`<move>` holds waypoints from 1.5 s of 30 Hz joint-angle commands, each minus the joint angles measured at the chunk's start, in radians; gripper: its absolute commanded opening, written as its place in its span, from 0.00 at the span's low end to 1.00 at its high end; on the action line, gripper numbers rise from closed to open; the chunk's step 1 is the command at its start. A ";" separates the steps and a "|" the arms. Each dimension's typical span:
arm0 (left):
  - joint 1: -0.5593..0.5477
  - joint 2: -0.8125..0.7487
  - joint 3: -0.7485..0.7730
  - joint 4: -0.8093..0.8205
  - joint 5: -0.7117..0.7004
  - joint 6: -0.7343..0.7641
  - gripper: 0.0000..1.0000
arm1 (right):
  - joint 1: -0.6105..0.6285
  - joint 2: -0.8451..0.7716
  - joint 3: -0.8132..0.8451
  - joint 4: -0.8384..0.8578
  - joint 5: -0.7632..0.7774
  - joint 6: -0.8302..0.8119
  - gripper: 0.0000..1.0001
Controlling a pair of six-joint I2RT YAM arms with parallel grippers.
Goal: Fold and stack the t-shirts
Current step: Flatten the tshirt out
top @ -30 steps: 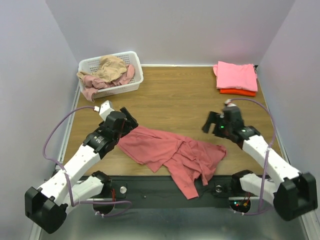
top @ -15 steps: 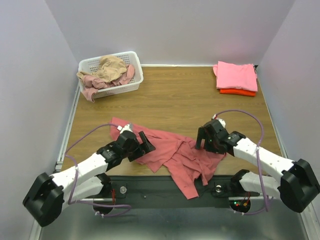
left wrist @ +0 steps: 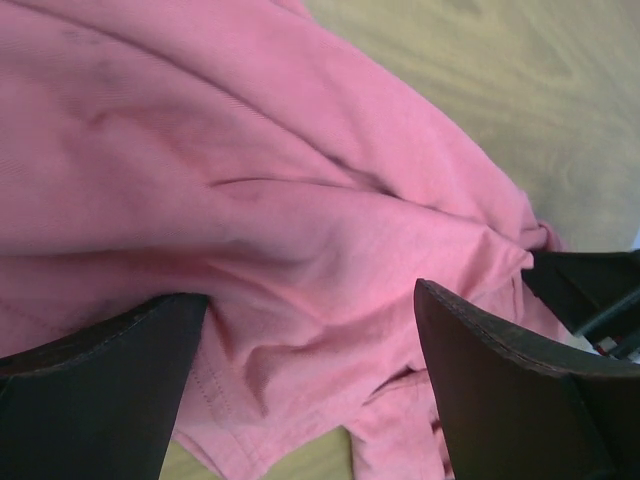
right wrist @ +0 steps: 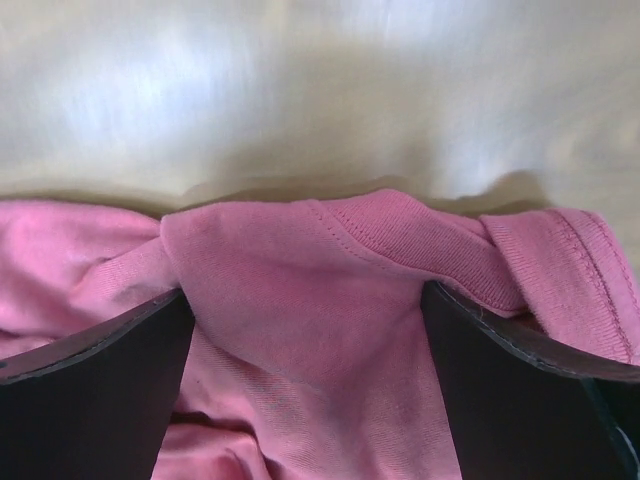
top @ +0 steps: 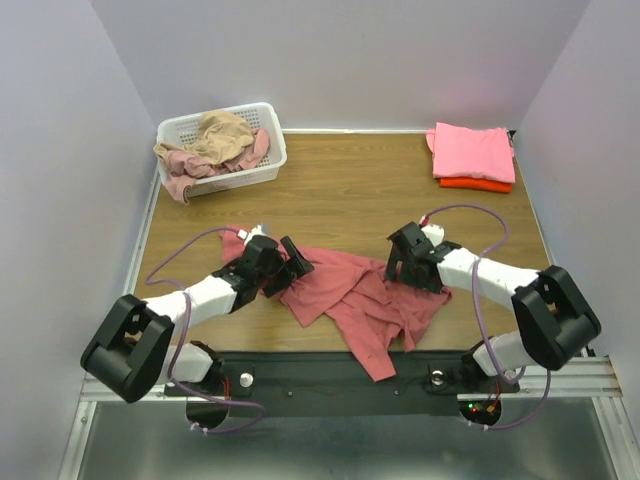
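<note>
Shirt in hand: a dusty red t-shirt (top: 350, 300) lies crumpled near the front edge of the wooden table (top: 350, 190).
Left gripper (top: 296, 266): jaws spread wide and low over the shirt's left side. Cloth lies between the fingers, but nothing is clamped.
Right gripper (top: 401, 262): jaws spread wide at the shirt's far right edge, with a stitched hem between the fingers.
Other shirts: a pink shirt (top: 472, 152) lies folded on an orange-red shirt (top: 476, 184) at the far right. More shirts fill the white basket (top: 268, 150) at the far left.
Doing it well: this looks like a two-handed drag, sliding the shirt back from the front edge with open jaws. Each side should stay low on the cloth, and the two should move back evenly.
</note>
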 commanded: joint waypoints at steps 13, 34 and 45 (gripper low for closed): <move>0.079 0.032 0.182 -0.231 -0.109 0.136 0.98 | -0.184 -0.065 0.134 0.184 -0.218 -0.247 1.00; -0.322 0.051 0.117 -0.423 -0.267 -0.224 0.94 | -0.184 -0.453 -0.048 0.016 -0.074 -0.186 1.00; -0.285 0.216 0.217 -0.503 -0.347 -0.238 0.61 | -0.184 -0.453 -0.054 -0.007 -0.027 -0.163 1.00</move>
